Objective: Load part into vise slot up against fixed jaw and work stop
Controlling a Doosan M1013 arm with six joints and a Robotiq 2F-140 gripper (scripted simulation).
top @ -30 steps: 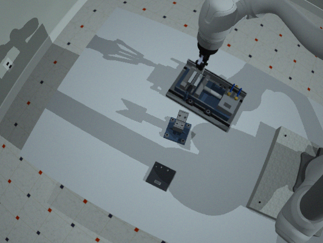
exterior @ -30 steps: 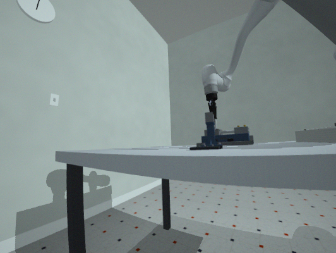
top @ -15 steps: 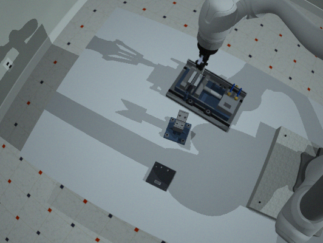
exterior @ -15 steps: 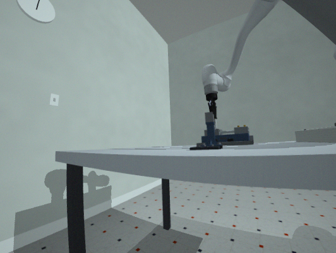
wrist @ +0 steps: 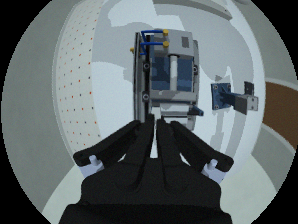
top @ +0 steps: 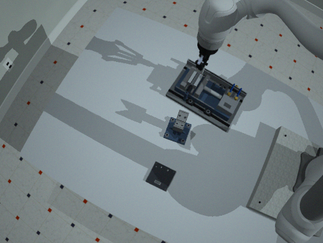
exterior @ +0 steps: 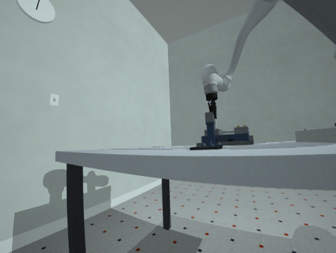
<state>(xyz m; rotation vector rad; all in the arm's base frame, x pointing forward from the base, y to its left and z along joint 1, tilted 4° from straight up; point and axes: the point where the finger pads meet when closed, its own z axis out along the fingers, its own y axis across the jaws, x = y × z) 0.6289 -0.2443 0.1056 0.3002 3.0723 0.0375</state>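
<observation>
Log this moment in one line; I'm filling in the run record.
gripper: shut, empty | position: over one end of vise | infeed plate: no block on it
</observation>
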